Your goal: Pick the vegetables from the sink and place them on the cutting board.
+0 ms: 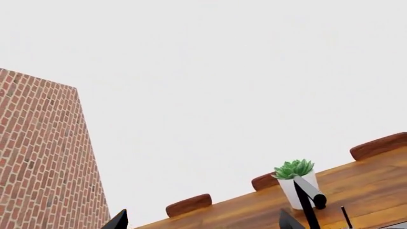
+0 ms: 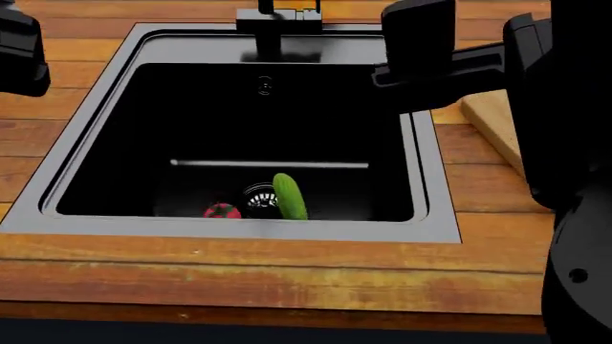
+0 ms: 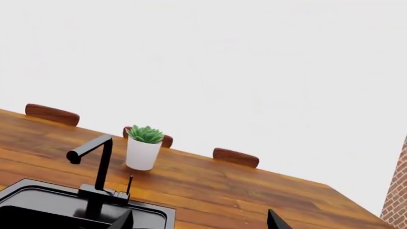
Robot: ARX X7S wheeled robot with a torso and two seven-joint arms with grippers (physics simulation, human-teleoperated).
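Both the left pincer (image 1: pixel 202 220) and right pincer (image 3: pixel 200 220) gape empty. Well below the right pincer, the tomato (image 2: pixel 222 211) and cucumber (image 2: pixel 289 196) lie in the sink (image 2: pixel 432 179), the cutting board (image 2: pixel 497 125) beside it.

Matte black boxy arm links (image 2: pixel 564 107), pointed black gripper (image 3: pixel 197 220) tips

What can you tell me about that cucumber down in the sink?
The cucumber is long, green and glossy with rounded ends. It lies on the dark floor of the sink, near the front wall, angled a little rather than square to the sides. One side sits right against the round metal drain, and the red tomato lies just left of the drain, apart from it. Nothing is gripping it; its lowest end is hidden behind the sink's front rim.
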